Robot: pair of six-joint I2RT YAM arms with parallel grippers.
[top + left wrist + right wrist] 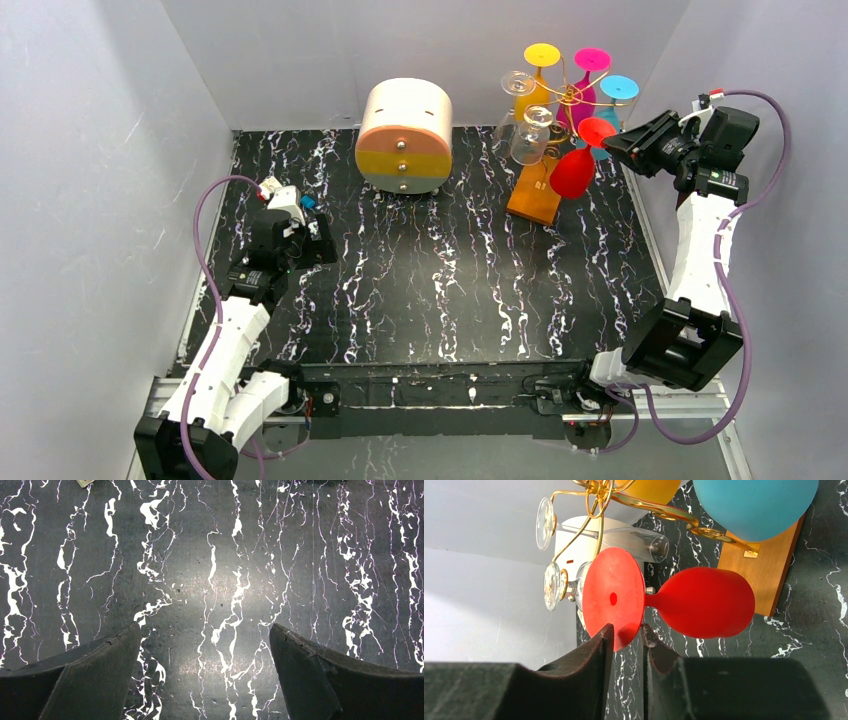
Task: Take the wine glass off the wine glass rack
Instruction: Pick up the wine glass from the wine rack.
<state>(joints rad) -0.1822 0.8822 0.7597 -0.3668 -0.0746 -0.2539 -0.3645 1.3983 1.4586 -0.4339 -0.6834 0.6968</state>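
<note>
**Right gripper narrowed on red glass's foot at the rack**

The right gripper [626,630] stood at the far right of the table, its two dark fingers [594,655] drawn close together with only a slim gap between them. The lower rim of the red wine glass's foot [616,592] sat in that gap. Whether the pads actually pressed on the rim could not be told from the wrist view. The left gripper [205,630] hung well apart on the left side, jaws spread wide above the black marble-patterned mat [210,555], holding and touching nothing.

The red wine glass [572,172] hung upside down at the near right side of the wine glass rack [570,95], foot uppermost and level with the gold scroll arms. Its bowl [699,602] tilted down just beside the rack's orange-brown wooden base [769,565]. Glass and foot were an opaque, even red, joined by a short stem. The rack stood at the back right of the mat.

It also carried two clear glasses [530,135] on its left side, with yellow [542,54], pink [592,60] and blue [620,88] glasses behind. A round cream-and-orange drawer box [404,137] stood to the rack's left.
</note>
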